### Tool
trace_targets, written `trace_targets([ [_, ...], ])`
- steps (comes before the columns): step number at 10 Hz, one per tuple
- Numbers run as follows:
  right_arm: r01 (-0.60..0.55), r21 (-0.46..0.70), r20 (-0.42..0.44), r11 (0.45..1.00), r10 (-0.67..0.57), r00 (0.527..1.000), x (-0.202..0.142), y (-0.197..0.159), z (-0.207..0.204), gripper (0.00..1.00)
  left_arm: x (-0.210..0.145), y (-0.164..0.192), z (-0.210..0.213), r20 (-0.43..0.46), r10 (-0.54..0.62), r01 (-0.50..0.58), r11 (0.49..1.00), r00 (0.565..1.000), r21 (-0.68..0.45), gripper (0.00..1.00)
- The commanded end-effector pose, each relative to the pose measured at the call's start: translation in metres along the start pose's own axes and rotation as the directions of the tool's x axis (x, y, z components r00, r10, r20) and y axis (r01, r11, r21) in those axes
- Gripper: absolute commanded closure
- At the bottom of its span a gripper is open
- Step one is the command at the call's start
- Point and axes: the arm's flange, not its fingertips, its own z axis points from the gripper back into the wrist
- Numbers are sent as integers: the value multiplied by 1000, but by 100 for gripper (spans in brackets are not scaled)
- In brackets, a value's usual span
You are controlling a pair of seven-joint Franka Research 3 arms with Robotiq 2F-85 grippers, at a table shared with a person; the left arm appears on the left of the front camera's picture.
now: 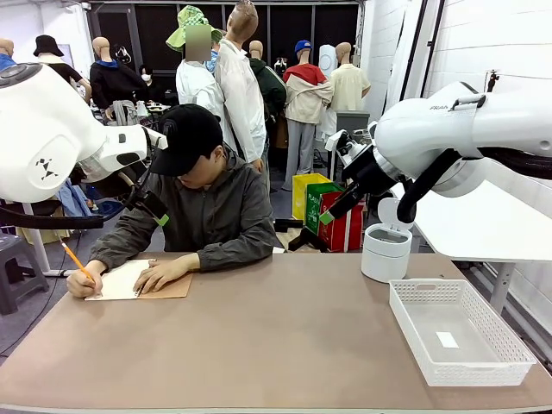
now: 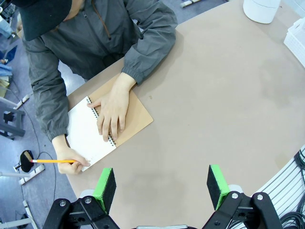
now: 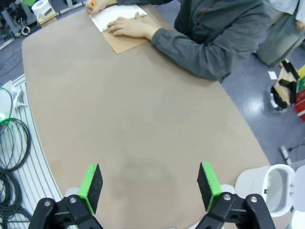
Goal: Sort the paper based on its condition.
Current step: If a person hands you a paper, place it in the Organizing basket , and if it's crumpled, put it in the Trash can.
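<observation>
Paper: white sheet on the open notebook, far left of the desk, pinned under the person's hand; its long axis runs diagonally in the left wrist view. Left claw: spread, empty, paper ahead and leftward; judged the nearer arm. Right claw: spread, empty, well apart.

White wall at right, black back panels, grey stool at left, glossy grey floor

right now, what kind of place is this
Probably a robot lab or test workspace: a white left arm and right arm flank a brown table, bundled cables lie beside it, and a person writes in a notebook.
</observation>
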Motion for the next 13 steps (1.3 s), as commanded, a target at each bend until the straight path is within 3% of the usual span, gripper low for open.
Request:
trace_targets([
  [1, 4, 13, -5, 1000, -4, 1000, 1, -1, 1, 0, 1, 1, 1, -1, 1, -1, 1000, 1000, 0, 0],
  [13, 4, 13, -5, 1000, -4, 1000, 1, -1, 1, 0, 1, 1, 1, -1, 1, -1, 1000, 1000, 0, 0],
])
